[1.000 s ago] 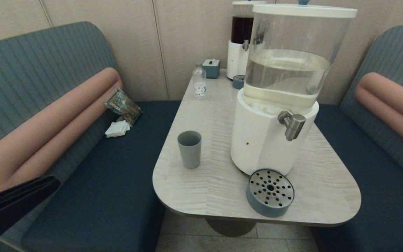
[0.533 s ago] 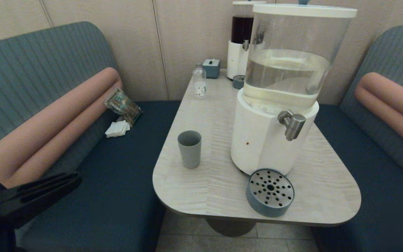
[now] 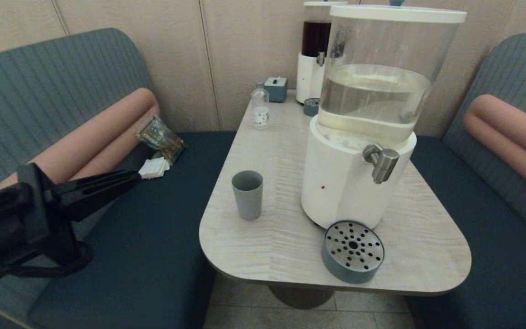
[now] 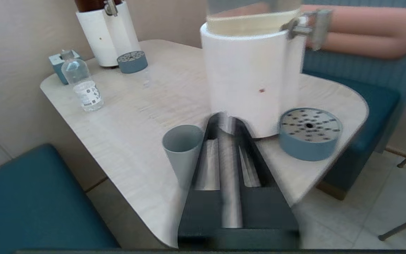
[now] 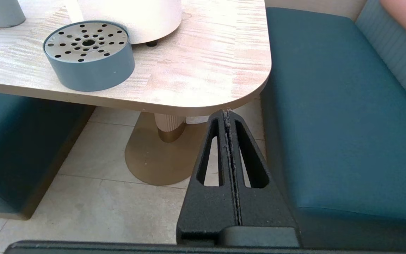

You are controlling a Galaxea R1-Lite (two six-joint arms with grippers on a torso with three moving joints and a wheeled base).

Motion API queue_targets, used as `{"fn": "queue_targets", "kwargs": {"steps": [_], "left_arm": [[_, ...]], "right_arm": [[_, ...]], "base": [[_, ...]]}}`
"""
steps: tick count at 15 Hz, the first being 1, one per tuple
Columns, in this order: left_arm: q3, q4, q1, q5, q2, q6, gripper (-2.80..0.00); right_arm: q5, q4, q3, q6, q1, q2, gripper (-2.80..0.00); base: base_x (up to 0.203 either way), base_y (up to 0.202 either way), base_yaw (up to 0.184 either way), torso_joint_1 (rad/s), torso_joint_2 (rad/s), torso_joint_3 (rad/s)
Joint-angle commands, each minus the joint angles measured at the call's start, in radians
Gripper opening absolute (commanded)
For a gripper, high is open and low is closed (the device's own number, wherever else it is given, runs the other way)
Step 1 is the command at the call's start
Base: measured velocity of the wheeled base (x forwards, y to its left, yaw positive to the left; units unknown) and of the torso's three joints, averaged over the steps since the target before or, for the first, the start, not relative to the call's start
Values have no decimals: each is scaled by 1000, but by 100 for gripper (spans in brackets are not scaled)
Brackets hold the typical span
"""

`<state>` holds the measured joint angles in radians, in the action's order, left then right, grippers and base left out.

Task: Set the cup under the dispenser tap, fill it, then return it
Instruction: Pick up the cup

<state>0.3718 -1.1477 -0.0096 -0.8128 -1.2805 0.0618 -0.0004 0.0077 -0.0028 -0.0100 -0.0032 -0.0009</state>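
On the table point(image 3: 286, 256), the cup point(image 3: 247, 195) stands upright near the left edge, apart from the big dispenser's white base point(image 3: 336, 192). Bare tabletop lies between them and toward the drip tray point(image 3: 352, 252) at the front edge, below the dispenser tap point(image 3: 381, 162). Left hand point(image 3: 130, 177) hovers over the bench, fingers together, pointing toward the cup. Right hand point(image 5: 228, 116) hangs below the table's right corner, fingers together.

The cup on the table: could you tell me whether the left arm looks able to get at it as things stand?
Probably yes. The cup stands alone near the table's left edge, and the left gripper hangs over the bench beside it with nothing between. Its fingers are shut, so they would have to open first.
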Motion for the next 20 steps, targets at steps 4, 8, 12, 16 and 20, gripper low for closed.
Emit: {"fn": "queue_targets", "kwargs": {"steps": [4, 8, 12, 16, 20], "left_arm": [[-38, -371, 3, -74, -404, -2, 0], [-9, -382, 5, -121, -504, 8, 0], [96, -382, 3, -121, -629, 22, 0], [192, -382, 1, -120, -775, 22, 0], [281, -382, -14, -138, -893, 22, 0]], "right_arm": [[0, 0, 0, 0, 0, 1, -280], [0, 0, 0, 0, 0, 1, -280], [0, 0, 0, 0, 0, 1, -280], [0, 0, 0, -1, 0, 1, -280], [0, 0, 0, 1, 0, 1, -280]], "base": [[0, 0, 0, 0, 0, 0], [0, 0, 0, 0, 0, 0], [0, 0, 0, 0, 0, 0], [0, 0, 0, 0, 0, 0], [0, 0, 0, 0, 0, 0]]}}
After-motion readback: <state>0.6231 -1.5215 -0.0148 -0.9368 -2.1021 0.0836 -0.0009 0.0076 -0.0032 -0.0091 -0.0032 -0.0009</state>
